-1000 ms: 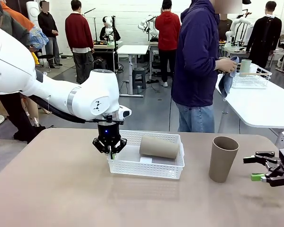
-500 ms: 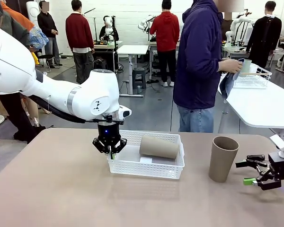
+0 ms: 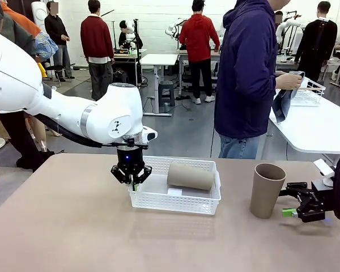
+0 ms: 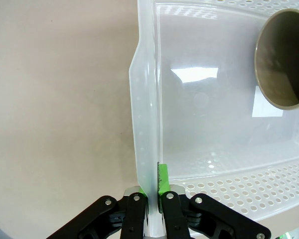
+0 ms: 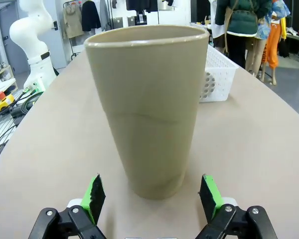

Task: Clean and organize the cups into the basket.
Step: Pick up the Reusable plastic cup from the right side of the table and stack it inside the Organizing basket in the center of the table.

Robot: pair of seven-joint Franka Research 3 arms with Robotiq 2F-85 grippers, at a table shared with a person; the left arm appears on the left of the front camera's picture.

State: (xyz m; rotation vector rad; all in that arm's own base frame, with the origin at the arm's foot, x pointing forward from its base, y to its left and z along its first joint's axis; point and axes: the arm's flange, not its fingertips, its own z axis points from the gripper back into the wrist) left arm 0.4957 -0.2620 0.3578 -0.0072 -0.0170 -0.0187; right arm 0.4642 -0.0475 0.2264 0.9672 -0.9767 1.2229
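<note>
Where vis.: 2 cups (image 3: 191,176) (image 3: 267,190), 1 basket (image 3: 175,204).

My left arm (image 3: 102,116), left of the basket (image 3: 175,203), is glossy white with a grey joint band; the left gripper (image 3: 134,186) is black, green-padded. Right of the basket, my right gripper (image 3: 288,199) matches, silver-screwed.

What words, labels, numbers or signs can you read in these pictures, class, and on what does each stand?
No text here can be read.
White sticker at the floor of the basket: no print legible.
Standing cup: plain, no marks.
Lying cup: plain, no marks.
Background: nothing legible.
</note>
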